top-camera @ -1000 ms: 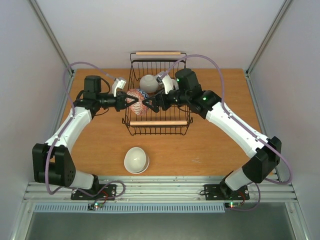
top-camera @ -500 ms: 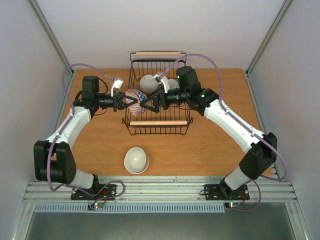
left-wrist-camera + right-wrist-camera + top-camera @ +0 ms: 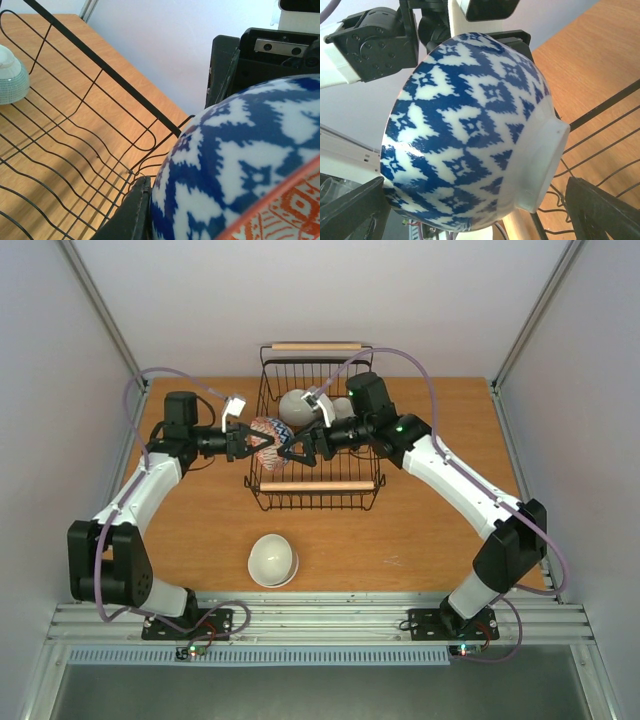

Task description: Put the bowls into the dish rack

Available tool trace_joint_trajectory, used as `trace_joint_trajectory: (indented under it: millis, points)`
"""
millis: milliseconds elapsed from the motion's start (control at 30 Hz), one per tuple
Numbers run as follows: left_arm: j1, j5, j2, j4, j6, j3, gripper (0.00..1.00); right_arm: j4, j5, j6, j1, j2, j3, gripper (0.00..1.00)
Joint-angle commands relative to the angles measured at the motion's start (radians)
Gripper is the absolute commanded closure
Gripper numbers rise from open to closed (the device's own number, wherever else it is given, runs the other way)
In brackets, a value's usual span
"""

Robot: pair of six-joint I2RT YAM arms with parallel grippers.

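Observation:
My left gripper [image 3: 256, 443] is shut on the rim of a blue-and-white patterned bowl [image 3: 282, 432], held on its side over the dish rack's [image 3: 316, 486] left part. A red-orange patterned surface [image 3: 265, 432] shows on the side toward the left gripper; I cannot tell whether it is a second, nested bowl. In the left wrist view one finger [image 3: 131, 212] presses the blue bowl [image 3: 235, 150]. My right gripper [image 3: 297, 451] is open, and in the right wrist view its jaws stand apart on either side of the bowl's [image 3: 470, 130] foot end. A cream-white bowl [image 3: 272, 560] sits on the table near the front.
Inside the black wire rack lie a grey-white bowl [image 3: 298, 406] and another pale bowl [image 3: 345, 408] at the back. A pale green bowl [image 3: 11, 76] shows in the left wrist view. The rack has wooden handles at its far side [image 3: 316, 345] and near side.
The right gripper has moved slightly left, closer around the held bowl. The left gripper and bowl have hardly moved.

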Motion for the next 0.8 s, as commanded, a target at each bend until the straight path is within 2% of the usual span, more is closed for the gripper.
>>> trace_joint_trajectory:
  millis: [0, 167, 267, 367, 567, 633, 667, 767]
  points:
    - [-0.009, 0.059, 0.013, 0.062, -0.033, 0.013, 1.00, -0.034, 0.014, -0.020, 0.019, 0.025, 0.040, 0.05]
    - [-0.036, 0.082, 0.020, 0.060, -0.035, 0.014, 1.00, -0.030, 0.019, -0.020, 0.032, 0.041, 0.055, 0.10]
    - [-0.050, 0.070, 0.022, 0.031, -0.019, 0.021, 1.00, -0.030, 0.019, -0.020, 0.037, 0.043, 0.061, 0.20]
    - [-0.062, 0.044, 0.025, -0.039, 0.035, 0.041, 1.00, -0.030, 0.032, -0.020, 0.041, 0.039, 0.062, 0.40]
    - [-0.067, -0.008, 0.025, -0.082, 0.095, 0.053, 1.00, -0.037, 0.102, -0.032, 0.044, 0.025, 0.057, 0.94]
    - [-0.067, -0.022, 0.023, -0.087, 0.095, 0.057, 0.98, -0.034, 0.127, -0.035, 0.044, 0.019, 0.053, 0.99]
    - [-0.067, -0.037, 0.021, -0.090, 0.095, 0.058, 0.92, -0.033, 0.144, -0.037, 0.044, 0.017, 0.051, 0.99]
    - [-0.067, -0.096, 0.013, -0.100, 0.098, 0.061, 0.61, -0.068, 0.266, -0.057, 0.043, 0.015, 0.062, 0.99]
